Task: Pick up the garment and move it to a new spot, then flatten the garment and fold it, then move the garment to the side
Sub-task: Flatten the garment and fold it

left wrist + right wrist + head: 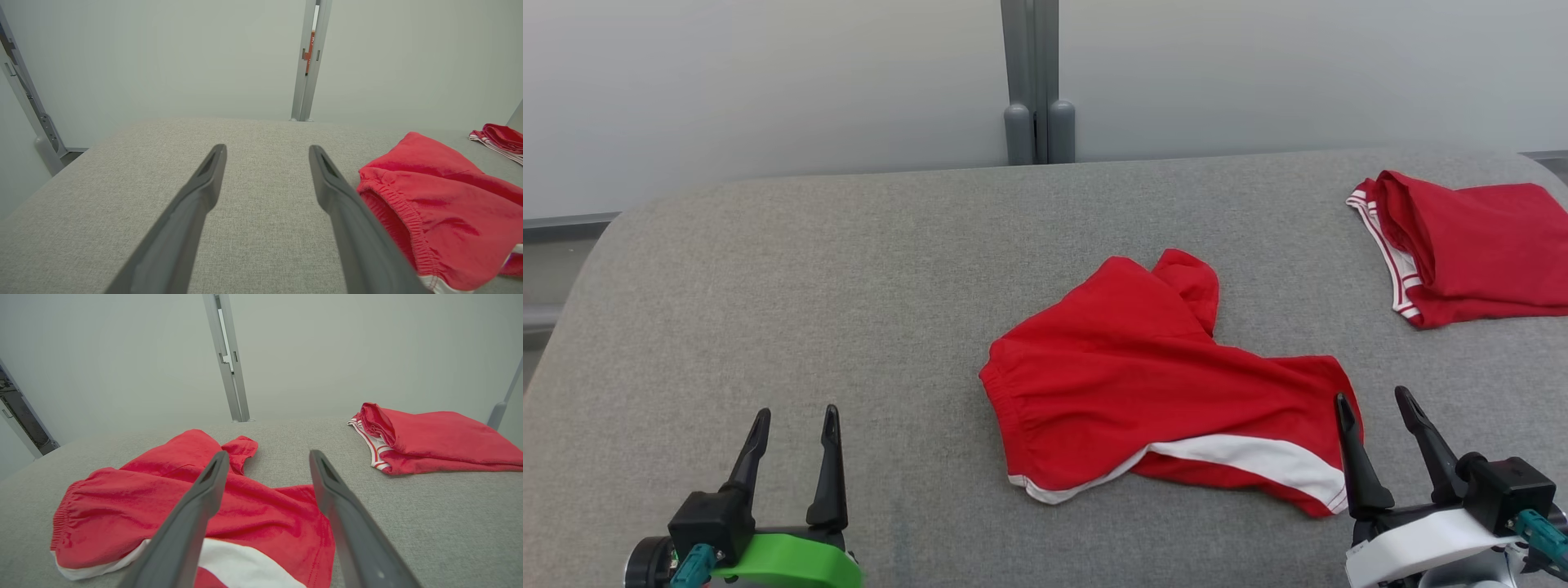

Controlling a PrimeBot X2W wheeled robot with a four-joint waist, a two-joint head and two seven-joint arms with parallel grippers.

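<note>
Both the left claw (796,411) and the right claw (1372,394) stand apart, empty. The red shorts (1143,367) lie crumpled on the grey surface (768,286); soft and light, probably best gripped at the waistband (1001,408).

The shorts (1143,367) are thin red cloth, matt and creased, with a smooth white band and a gathered elastic waist. The folded garment (1478,245) is similar red cloth with striped ribbed trim. Coarse grey woven fabric covers the desk (809,286). The left end effector (796,411) and right end effector (1372,397) have dark matt plastic fingers. The post (1037,82) looks like smooth grey metal, the panels (768,82) pale and matt.
</note>
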